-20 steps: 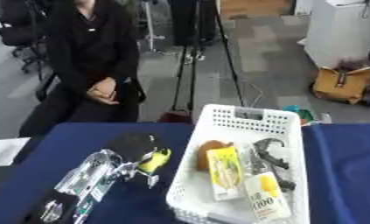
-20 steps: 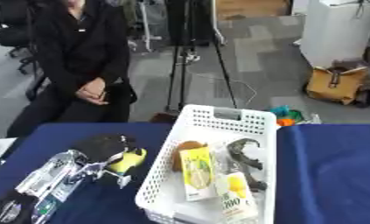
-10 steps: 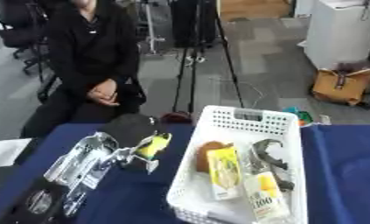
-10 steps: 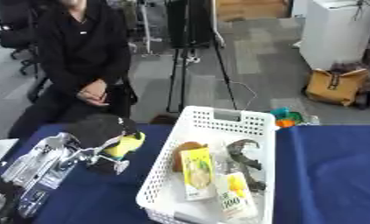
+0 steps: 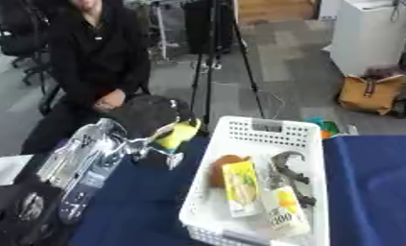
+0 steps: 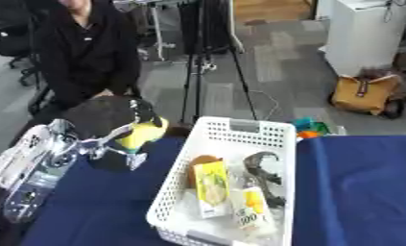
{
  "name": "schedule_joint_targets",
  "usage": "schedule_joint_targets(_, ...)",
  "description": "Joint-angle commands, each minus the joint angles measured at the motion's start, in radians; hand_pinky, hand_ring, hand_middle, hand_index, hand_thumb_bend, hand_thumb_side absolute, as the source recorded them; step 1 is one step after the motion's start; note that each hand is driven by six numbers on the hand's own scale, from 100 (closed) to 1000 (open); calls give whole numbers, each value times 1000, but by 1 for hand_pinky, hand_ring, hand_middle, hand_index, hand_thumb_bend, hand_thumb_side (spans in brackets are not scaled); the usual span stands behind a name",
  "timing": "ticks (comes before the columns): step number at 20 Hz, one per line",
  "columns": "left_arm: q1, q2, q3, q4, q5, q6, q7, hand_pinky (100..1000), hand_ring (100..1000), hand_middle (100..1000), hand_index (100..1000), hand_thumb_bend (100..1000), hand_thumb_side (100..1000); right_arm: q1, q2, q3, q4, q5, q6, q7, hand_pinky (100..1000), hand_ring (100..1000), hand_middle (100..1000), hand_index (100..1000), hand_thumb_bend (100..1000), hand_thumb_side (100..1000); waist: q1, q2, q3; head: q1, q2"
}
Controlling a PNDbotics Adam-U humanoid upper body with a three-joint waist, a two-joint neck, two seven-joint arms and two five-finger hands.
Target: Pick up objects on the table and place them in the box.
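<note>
A yellow object (image 5: pixel 177 135) is held clamped in the curled fingers of the left hand (image 5: pixel 147 115), raised above the blue table (image 5: pixel 138 206) just left of the white basket (image 5: pixel 303 144). If the fingers are eased before the rim is cleared, the object could be dropped outside or knocked against the wall. The right hand is not seen

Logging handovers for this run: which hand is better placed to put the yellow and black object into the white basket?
The left hand. Its fingers already hold the yellow and black object raised beside the left wall of the white plastic basket, so only a short move inward remains. The right hand shows in neither view.
</note>
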Motion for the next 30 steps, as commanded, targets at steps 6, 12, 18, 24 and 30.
schedule_joint_targets(6,-106,-36,-13,-20,40,-9,-23,428,612,660,794,100,182,-2,-13,7,-23,-13,1,6,592,529,492,655,100,884,4,-32,-9,13,16)
schedule_joint_targets(12,-168,-117,-42,102,58,-10,10,426,593,648,787,100,329,-3,-9,13,-23,-19,-2,13,591,529,491,655,100,884,8,-34,-26,22,11)
schedule_joint_targets(18,-204,-171,-57,254,52,-22,84,423,582,643,785,100,333,-4,-7,15,-23,-24,-4,18,591,528,491,656,100,884,10,-32,-35,25,6)
schedule_joint_targets(24,-232,-233,-77,412,42,-34,155,423,581,647,775,100,322,-9,-2,19,-23,-29,-6,24,591,529,491,656,100,885,10,-30,-45,32,-2)
schedule_joint_targets(30,-238,-269,-81,528,63,-31,180,486,644,730,883,100,257,-13,0,21,-23,-32,-8,25,591,529,491,656,100,885,10,-28,-51,33,-5)
